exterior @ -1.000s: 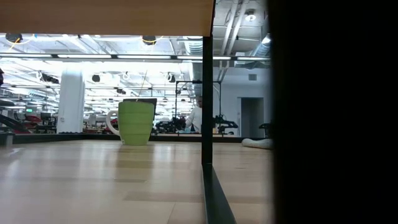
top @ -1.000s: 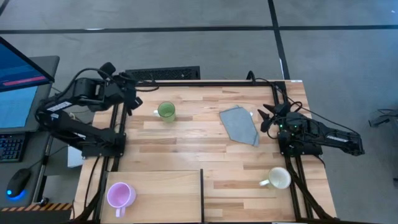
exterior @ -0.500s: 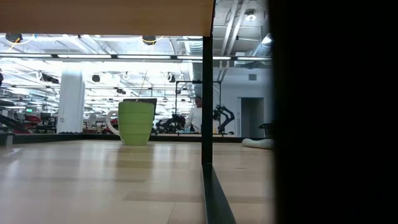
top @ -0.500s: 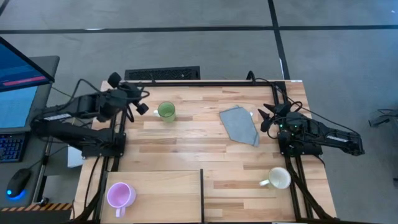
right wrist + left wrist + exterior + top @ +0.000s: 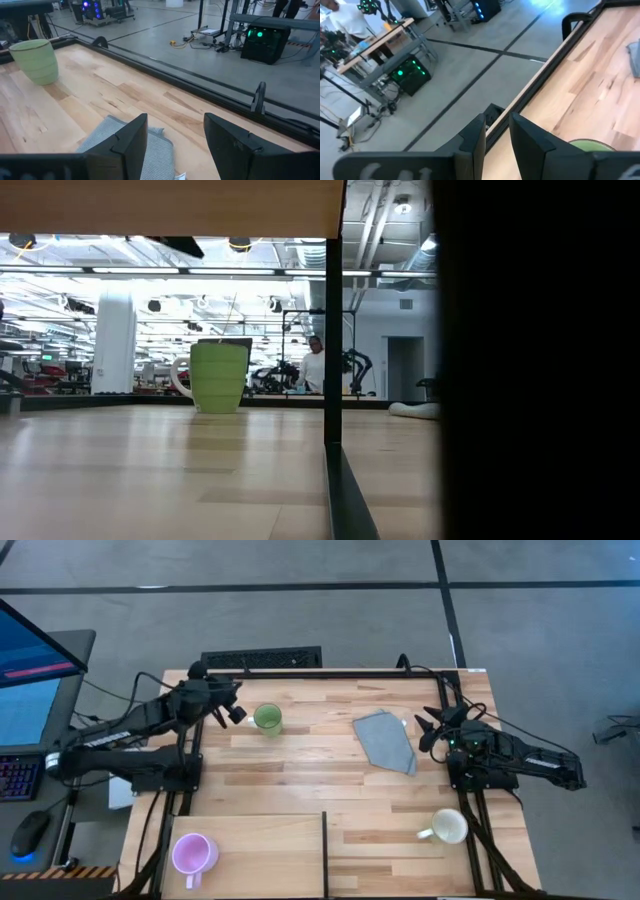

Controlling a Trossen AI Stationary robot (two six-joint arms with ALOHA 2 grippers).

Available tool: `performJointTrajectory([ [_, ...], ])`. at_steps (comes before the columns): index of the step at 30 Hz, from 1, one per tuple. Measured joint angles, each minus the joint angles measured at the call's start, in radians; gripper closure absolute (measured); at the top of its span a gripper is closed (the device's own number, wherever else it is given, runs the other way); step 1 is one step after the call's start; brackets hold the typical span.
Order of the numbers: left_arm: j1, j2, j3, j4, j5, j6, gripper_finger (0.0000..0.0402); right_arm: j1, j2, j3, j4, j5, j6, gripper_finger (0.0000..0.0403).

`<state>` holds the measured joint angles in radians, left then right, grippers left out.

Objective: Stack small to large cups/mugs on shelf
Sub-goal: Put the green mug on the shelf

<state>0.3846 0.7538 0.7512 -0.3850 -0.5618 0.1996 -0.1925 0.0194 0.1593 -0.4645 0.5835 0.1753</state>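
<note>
Left gripper point(image 5: 232, 706): mine, well above and to the left of the green mug point(image 5: 267, 718), fingers narrowly apart, grasping nothing.
Right gripper point(image 5: 430, 727): mine, fingers spread, empty, near the grey cloth point(image 5: 386, 740).
Purple mug point(image 5: 193, 853): on the shelf point(image 5: 270, 855).
White mug point(image 5: 447, 827): on the table point(image 5: 300, 775).

Grey concrete floor point(image 5: 330, 615) with dark seams — a monitor point(image 5: 30, 650), seemingly, at one side.

left arm: reached across the far-left table edge
left gripper point(image 5: 231, 706): fingers narrowly parted, holding nothing
right gripper point(image 5: 428, 730): open, empty, waiting at the right edge
</note>
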Motion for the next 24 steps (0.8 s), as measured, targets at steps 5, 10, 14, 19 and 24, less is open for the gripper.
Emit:
performJointTrajectory([
  [5,0.102,0.0,-0.096,0.169,0.16,0.032,0.0321,0.0,0.0,0.0,-0.001,0.0,0.0,0.0187],
  [10,0.191,0.001,-0.152,0.223,0.254,0.044,0.0321,0.0,0.0,0.0,-0.001,0.0,0.0,0.0187],
  [14,0.248,0.001,-0.168,0.205,0.359,0.044,0.0321,0.0,0.0,0.0,-0.001,0.0,0.0,0.0187],
  [19,0.291,0.001,-0.168,0.217,0.542,0.051,0.0321,0.0,0.0,0.0,0.0,0.0,0.0,0.0187],
  [24,0.308,0.013,-0.168,0.21,0.639,0.08,0.0321,0.0,0.0,0.0,0.001,0.0,0.0,0.0187],
])
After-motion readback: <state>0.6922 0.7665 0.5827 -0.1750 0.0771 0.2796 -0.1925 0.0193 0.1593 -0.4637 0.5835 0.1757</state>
